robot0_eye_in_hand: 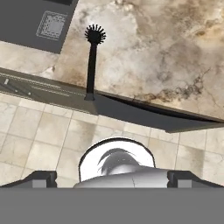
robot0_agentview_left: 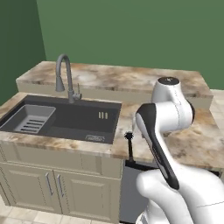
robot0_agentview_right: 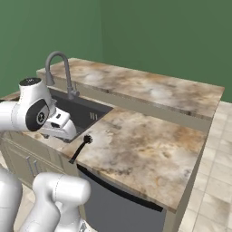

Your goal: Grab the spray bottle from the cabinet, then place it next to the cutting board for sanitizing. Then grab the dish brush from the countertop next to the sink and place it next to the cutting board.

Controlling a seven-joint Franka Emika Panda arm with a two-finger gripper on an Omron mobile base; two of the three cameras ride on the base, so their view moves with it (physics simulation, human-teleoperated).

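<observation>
The dish brush (robot0_eye_in_hand: 92,61) is a thin black stick with a round bristled head. It lies on the marbled countertop (robot0_eye_in_hand: 166,52) just right of the sink (robot0_agentview_left: 74,116), and its handle end reaches the counter's front edge. The dish brush (robot0_agentview_left: 129,146) is also seen from the left, and the dish brush (robot0_agentview_right: 80,148) from the right. My gripper (robot0_eye_in_hand: 111,178) hangs open above the front edge, nearer me than the brush, with its fingertips (robot0_eye_in_hand: 43,178) wide apart and nothing between them. The spray bottle and cutting board are out of view.
A grey gooseneck faucet (robot0_agentview_left: 63,74) stands behind the sink, and a pale ribbed tray (robot0_agentview_left: 30,119) sits in its left half. A raised counter ledge (robot0_agentview_left: 118,78) runs along the back. Low cabinets (robot0_agentview_left: 52,183) and a dark appliance front (robot0_agentview_right: 118,204) sit below.
</observation>
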